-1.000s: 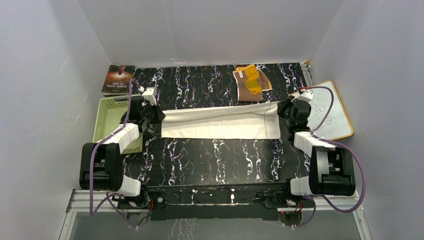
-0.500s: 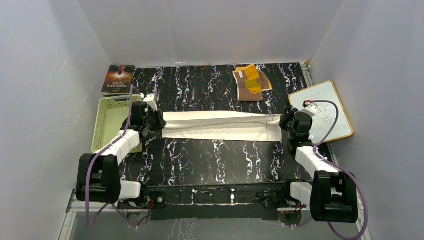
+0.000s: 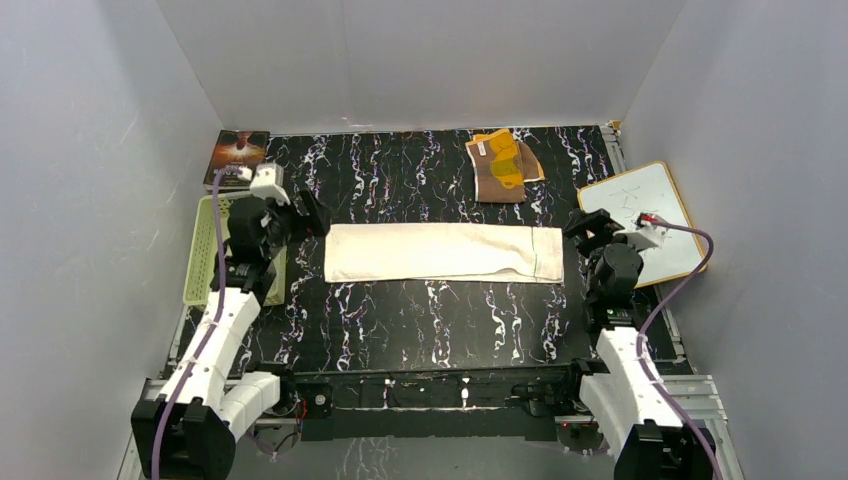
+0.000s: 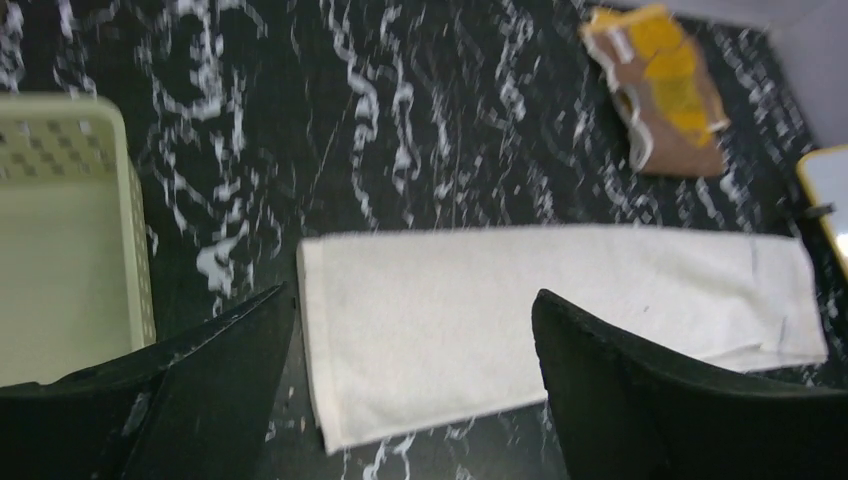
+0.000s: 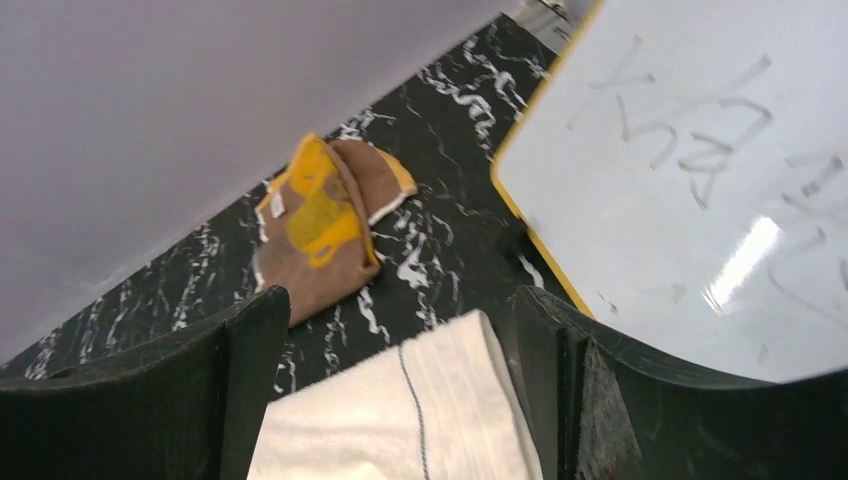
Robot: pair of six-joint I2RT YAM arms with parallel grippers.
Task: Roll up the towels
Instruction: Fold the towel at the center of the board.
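Since a roll wants a long, even strip to start from, the cream towel [image 3: 443, 252] lies flat in mid-counter as a narrow band running from 9 to 3 o'clock, seemingly doubled lengthwise with its edges squared. Both claws are spread wide and pinch nothing. The left claw [image 3: 316, 214] hangs just off the band's 9 o'clock end and the right claw [image 3: 586, 230] just off its 3 o'clock end, each apart from the cloth (a fair sign, I judge, that the folding is done and the rolling not yet begun). The cloth looks soft and matte, with a thin dark line near the 3 o'clock hem. The brown towel [image 3: 503, 168], patterned in yellow-orange, sits loosely bunched at 1 o'clock near the far edge, well apart from both claws. The counter [image 3: 420, 320] is black with white veining, probably slick enough for cloth to slide while being rolled.
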